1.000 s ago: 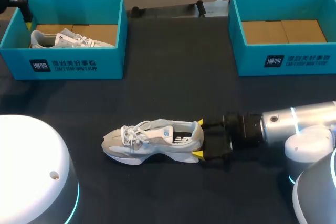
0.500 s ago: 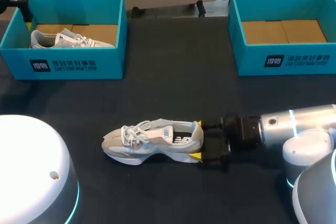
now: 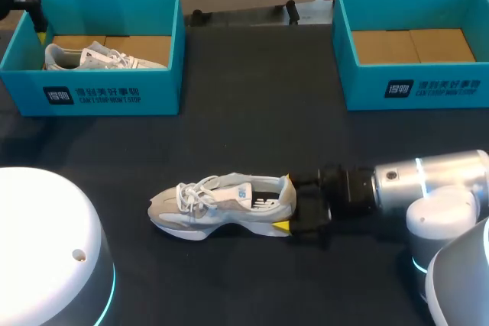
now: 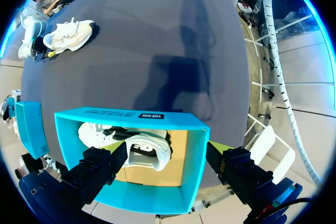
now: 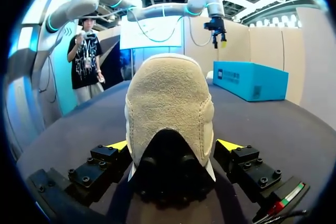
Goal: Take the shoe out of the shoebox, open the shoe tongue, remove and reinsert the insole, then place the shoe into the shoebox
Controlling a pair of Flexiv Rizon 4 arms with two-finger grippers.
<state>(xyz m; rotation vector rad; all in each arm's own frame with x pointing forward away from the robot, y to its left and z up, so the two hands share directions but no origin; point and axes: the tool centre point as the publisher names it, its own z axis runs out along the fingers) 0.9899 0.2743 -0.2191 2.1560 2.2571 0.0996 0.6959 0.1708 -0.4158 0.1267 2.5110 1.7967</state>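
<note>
The right gripper (image 3: 288, 202) stands wide open at the heel of the shoe (image 3: 221, 205) — one yellow tip on each side, just beside it; whether they touch it I cannot tell. The shoe sits on its sole on the table (image 3: 252, 112), toe pointing away from that gripper. The left gripper (image 4: 167, 148) hangs open above the left box (image 4: 121, 115) — a second shoe (image 4: 149, 150) lies inside.

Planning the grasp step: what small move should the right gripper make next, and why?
Probably close the right gripper on the heel of the shoe: its yellow tips flank the heel, apparently not yet pressing it, and the shoe lies on the table.
</note>
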